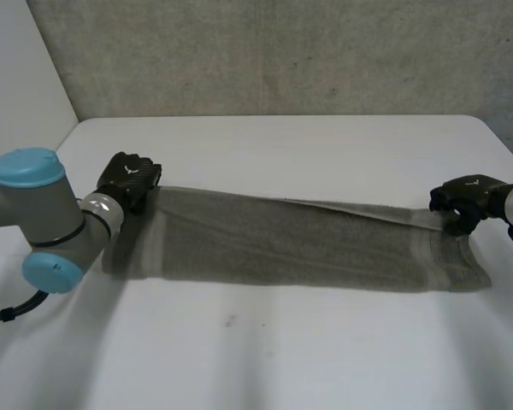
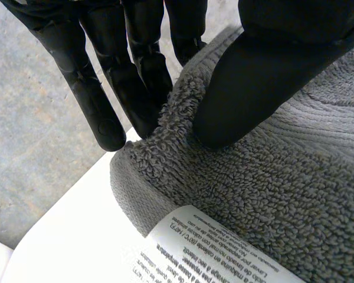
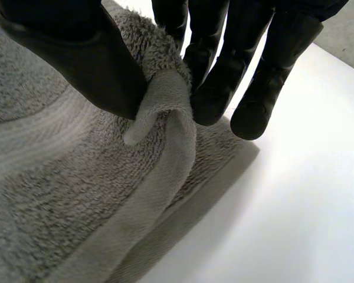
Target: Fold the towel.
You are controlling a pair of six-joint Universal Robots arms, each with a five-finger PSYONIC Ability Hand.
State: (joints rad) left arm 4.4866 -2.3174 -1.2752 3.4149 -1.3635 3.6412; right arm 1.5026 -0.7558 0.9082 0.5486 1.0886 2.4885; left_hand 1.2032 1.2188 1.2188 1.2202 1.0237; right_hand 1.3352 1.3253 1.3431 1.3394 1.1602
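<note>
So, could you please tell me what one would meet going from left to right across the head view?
left arm → left hand, pinching the towel's far corner on that side → towel, stretched long across the table → right hand, pinching the towel's far corner on its side

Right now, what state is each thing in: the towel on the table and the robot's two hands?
Grey terry towel: stretched in a long strip on the white table, both far corners pinched.
Left black hand: shut on the towel's far corner, beside the white label.
Right black hand: shut on the other far corner, hem lifted.
</note>
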